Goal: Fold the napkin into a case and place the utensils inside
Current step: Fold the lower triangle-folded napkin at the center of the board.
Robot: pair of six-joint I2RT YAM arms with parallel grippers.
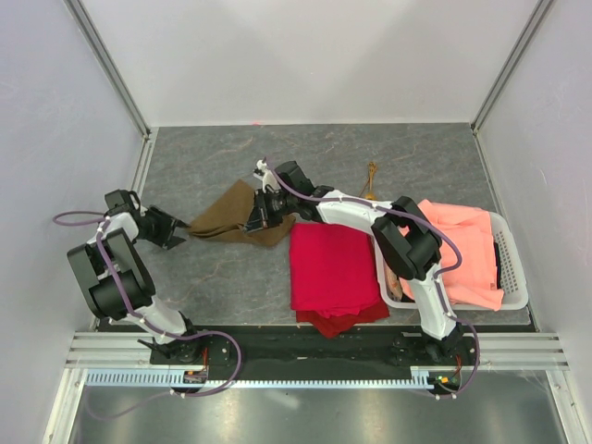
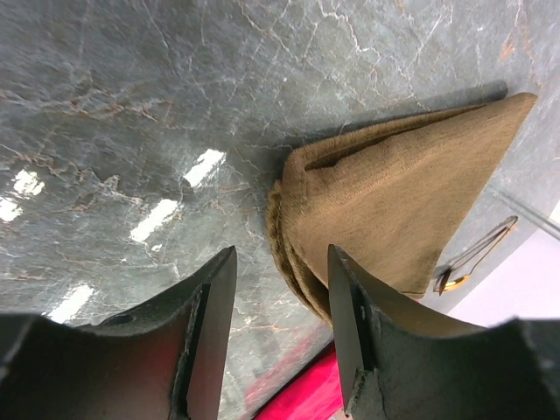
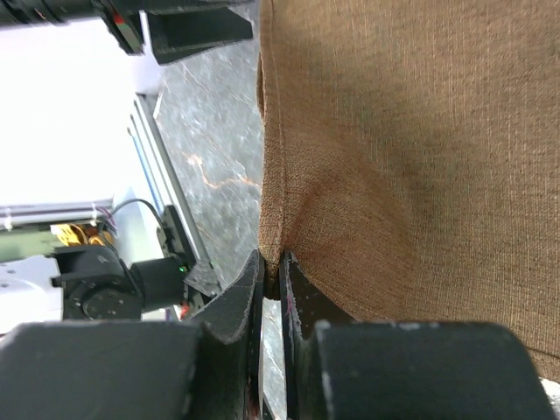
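Olive-brown woven fabric: one napkin (image 1: 231,213) (image 2: 394,201) (image 3: 411,131), matte, folded into a layered triangle on the grey marbled table (image 1: 213,277). The right gripper (image 1: 255,222) (image 3: 271,262) pinches the napkin's edge between its fingers. The left gripper (image 1: 178,231) (image 2: 282,255) has two black fingers spread apart, grasping nothing, with the napkin's corner just ahead. Beyond it lie thin, shiny gold utensils (image 1: 370,176) (image 2: 472,258); one spoon bowl shows. Beside the right fingers lies one red cloth (image 1: 333,268), then one salmon cloth (image 1: 462,240) in one white plastic basket (image 1: 515,273).

The napkin (image 1: 231,213) lies as a folded triangle on the grey table (image 1: 203,157). The left gripper (image 1: 182,229) is at its left tip and the right gripper (image 1: 256,220) over its right edge. The red cloth (image 1: 331,268) lies just right of it, and the utensils (image 1: 371,176) lie farther right.
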